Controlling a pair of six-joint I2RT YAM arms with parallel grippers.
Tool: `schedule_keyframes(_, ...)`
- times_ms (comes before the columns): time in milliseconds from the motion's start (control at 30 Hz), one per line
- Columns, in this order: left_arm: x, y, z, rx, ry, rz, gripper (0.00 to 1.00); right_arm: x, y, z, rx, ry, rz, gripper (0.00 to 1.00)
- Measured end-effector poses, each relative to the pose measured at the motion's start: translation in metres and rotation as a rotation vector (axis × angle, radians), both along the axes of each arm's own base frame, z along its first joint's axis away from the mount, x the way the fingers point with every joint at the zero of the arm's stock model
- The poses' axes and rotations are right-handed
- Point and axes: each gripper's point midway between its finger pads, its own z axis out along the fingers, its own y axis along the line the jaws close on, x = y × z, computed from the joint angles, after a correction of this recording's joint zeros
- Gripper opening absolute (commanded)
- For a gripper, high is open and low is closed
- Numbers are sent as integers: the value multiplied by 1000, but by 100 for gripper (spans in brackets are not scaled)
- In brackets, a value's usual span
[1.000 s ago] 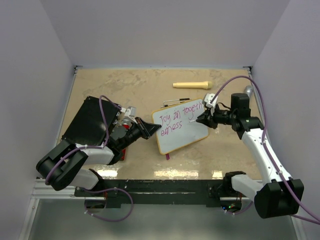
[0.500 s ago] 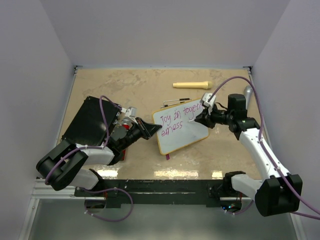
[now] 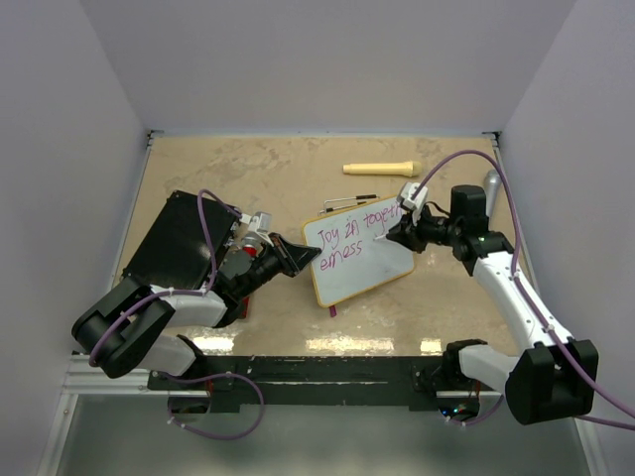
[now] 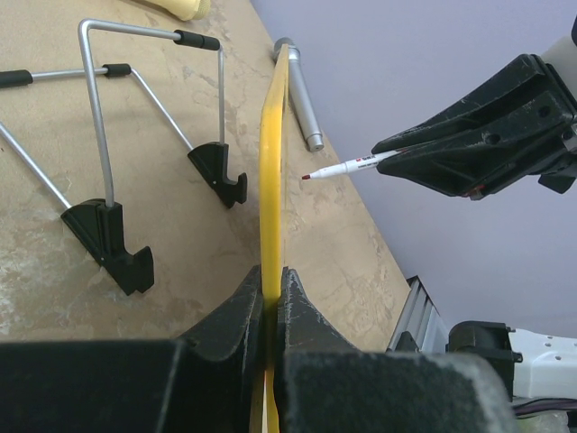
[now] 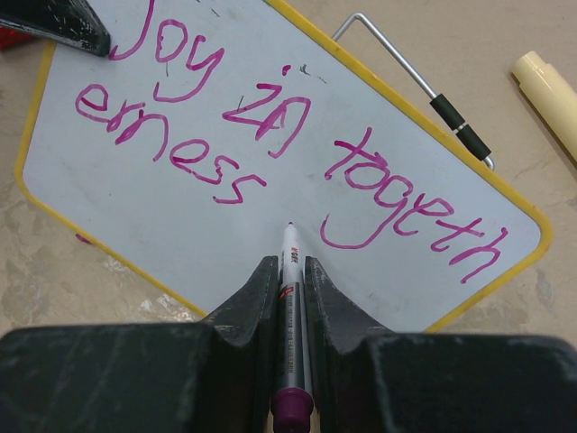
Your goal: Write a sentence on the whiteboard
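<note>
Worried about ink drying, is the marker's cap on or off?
Off: the marker shows a bare tip past the right pincer, aimed at the whiteboard.

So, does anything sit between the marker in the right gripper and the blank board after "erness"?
Nothing visible does. The marker in the right gripper points at bare whiteboard just past "erness", only open air between. The left gripper clamps the board's edge, off to the side.

Bright, even overhead light, soft shadows, faint tabletop glare at the near edge; wrist foregrounds blur.
</note>
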Motion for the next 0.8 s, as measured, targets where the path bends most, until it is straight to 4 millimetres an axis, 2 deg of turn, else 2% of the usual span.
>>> schedule_keyframes(800,0,0,0,0,1,0,0,1,3,-6,-4,5,3,0)
